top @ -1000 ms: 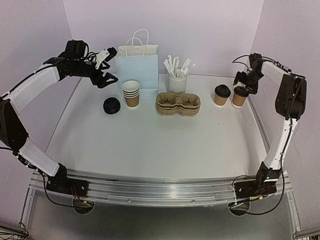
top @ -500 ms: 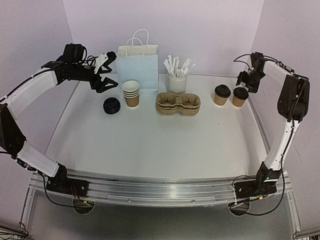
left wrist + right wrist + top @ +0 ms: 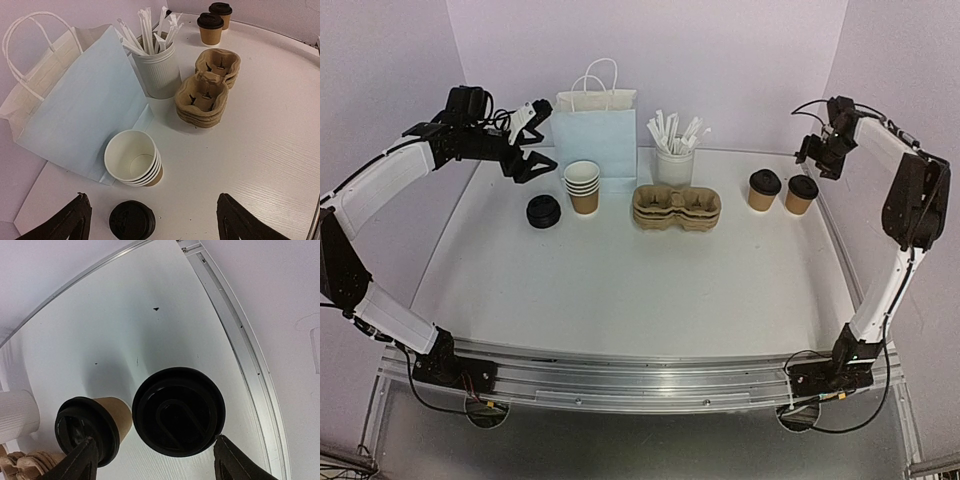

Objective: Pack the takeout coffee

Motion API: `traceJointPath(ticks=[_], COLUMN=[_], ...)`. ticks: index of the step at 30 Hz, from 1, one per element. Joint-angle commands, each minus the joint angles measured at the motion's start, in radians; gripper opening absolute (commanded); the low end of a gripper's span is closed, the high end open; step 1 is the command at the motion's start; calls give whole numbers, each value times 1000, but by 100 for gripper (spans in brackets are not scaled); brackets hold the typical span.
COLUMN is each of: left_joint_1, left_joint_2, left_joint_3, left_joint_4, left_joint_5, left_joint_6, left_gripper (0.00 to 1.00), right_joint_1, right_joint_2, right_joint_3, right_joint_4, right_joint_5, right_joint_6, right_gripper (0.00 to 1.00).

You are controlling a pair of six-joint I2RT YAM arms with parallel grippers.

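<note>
Right gripper point(image 3: 154, 441) is spread wide with nothing in it, hung above a lidded cup point(image 3: 177, 410) near the right edge of the table point(image 3: 150, 315). A second lidded cup point(image 3: 87, 427) is sat just beside, so it could get clipped and tipped if the descent is off-centre. Left gripper point(image 3: 152, 197) is also wide and empty, parked over the stacked cups point(image 3: 132, 157) and loose lids point(image 3: 131, 220).

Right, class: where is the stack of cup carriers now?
Top view: the cup carriers sit mid-table near the back, in front of the straw cup, between the stacked open cups on the left and the lidded cups on the right.
</note>
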Motion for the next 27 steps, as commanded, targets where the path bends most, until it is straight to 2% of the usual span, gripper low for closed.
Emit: traceJointPath(ticks=[1, 5, 8, 11, 14, 16, 19, 22, 25, 27], left_joint_1=[1, 16, 37, 40, 46, 70, 94, 94, 88, 82], left_joint_2=[5, 81, 124, 145, 181, 234, 355, 476, 561, 608], left_joint_3=[51, 148, 221, 250, 292, 362, 552, 732, 860, 922], left_joint_4=[58, 16, 11, 23, 23, 20, -97, -245, -315, -313], left_joint_5=[-78, -133, -149, -152, -168, -170, -124, -33, 67, 96], left_joint_6=[-62, -66, -56, -28, 18, 29, 81, 211, 313, 294], left_gripper=[86, 87, 86, 87, 88, 90, 93, 94, 95, 95], right_joint_1=[86, 242, 376, 515, 619, 649, 675, 682, 683, 683], right_joint_2=[-143, -213, -238, -218, -178, -148, -104, -73, -63, -63], right_joint_3=[41, 45, 25, 10, 4, 4, 30, 48, 51, 48], right_joint_4=[-8, -8, -7, -5, 0, 13, 23, 29, 35, 36], right_joint_5=[-39, 17, 98, 172, 215, 211, 166, 135, 125, 124], right_joint_6=[-33, -7, 82, 178, 231, 248, 252, 253, 259, 259], right_gripper=[75, 73, 67, 63, 65, 66, 67, 68, 68, 68])
